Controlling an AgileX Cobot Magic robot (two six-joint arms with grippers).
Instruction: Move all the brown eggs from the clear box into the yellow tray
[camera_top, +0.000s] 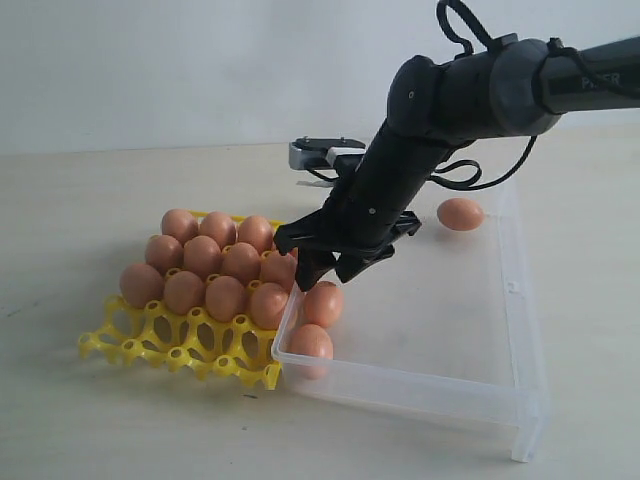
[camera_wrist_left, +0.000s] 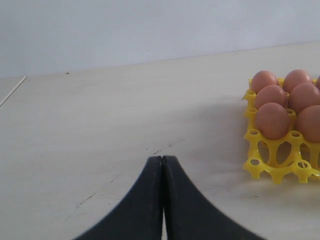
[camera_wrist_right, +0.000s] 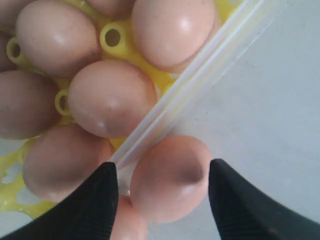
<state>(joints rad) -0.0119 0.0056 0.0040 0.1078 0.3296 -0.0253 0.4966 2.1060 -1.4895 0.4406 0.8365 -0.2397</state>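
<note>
- Below the part-open jaws of the right gripper (camera_wrist_right: 161, 166) sits one of the brown eggs (camera_wrist_right: 170, 177), as far as I can tell, not yet clamped.
- That egg seems tipped up against the wall of the clear box (camera_wrist_right: 200, 75), its long axis steep (which end is uppermost I cannot tell), so a straight descent should suit.
- A second egg (camera_top: 311, 343) touches it, in the box's near corner.
- Just past the wall lies the yellow tray (camera_top: 150, 345), with open cups along its near edge.
- A third egg (camera_top: 460, 213) lies well apart, at the box's far side.
- Farthest off, the left gripper (camera_wrist_left: 162, 160), fingers pressed together, hangs over bare table (camera_wrist_left: 100, 125); the right arm is plainly nearer.
</note>
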